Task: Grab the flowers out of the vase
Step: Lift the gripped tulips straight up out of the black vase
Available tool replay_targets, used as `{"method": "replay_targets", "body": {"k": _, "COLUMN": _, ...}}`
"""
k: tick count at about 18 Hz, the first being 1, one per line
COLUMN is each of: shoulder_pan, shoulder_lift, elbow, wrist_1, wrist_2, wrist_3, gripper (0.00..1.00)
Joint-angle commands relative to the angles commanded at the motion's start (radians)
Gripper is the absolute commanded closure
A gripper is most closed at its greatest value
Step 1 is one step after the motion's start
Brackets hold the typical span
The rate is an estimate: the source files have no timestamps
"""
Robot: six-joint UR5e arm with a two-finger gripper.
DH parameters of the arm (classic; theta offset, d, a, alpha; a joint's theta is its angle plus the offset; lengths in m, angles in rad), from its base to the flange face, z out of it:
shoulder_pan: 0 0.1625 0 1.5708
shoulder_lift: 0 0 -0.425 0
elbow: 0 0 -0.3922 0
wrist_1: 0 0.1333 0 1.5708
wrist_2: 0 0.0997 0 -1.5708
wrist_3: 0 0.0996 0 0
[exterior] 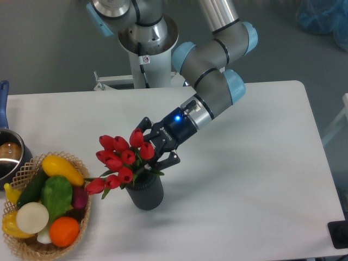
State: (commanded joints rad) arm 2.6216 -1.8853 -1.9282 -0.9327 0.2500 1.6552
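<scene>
Fingers are in among the stems now! The gripper [154, 154] sits right behind the flowers [120, 161], its two dark fingers [140, 126] drawn in around the bunch just above the mouth of the vase [145, 191], and by the look of it they are clamped on the stems, though the leaves hide the exact contact. The red buds lean out to the left, stems down inside the ribbed grey vase, which stands upright on the table [261, 163] near the wicker basket [24, 168] of vegetables. Danger from here, I'd say: pull at a slant and the stems could drag the vase over. A loose hold could let a few tulips slide out and stay behind. And a leftward swing would brush the buds against the basket.
</scene>
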Motion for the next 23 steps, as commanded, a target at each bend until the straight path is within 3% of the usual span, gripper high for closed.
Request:
{"method": "replay_targets", "body": {"k": 3, "shoulder_pan": 0.008, "shoulder_lift": 0.0, "elbow": 0.0, "wrist_1": 0.0, "wrist_2": -0.002, "wrist_3": -0.002, "gripper": 0.76}}
{"method": "replay_targets", "body": {"k": 5, "shoulder_pan": 0.009, "shoulder_lift": 0.0, "elbow": 0.0, "wrist_1": 0.0, "wrist_2": -0.002, "wrist_3": -0.011, "gripper": 0.83}}
{"method": "replay_targets", "body": {"k": 16, "shoulder_pan": 0.026, "shoulder_lift": 0.008, "elbow": 0.003, "wrist_1": 0.003, "wrist_2": -0.098, "wrist_3": -0.034, "gripper": 0.82}}
{"method": "replay_targets", "body": {"k": 23, "shoulder_pan": 0.043, "shoulder_lift": 0.084, "elbow": 0.021, "wrist_1": 0.0, "wrist_2": -0.114, "wrist_3": -0.166, "gripper": 0.8}}
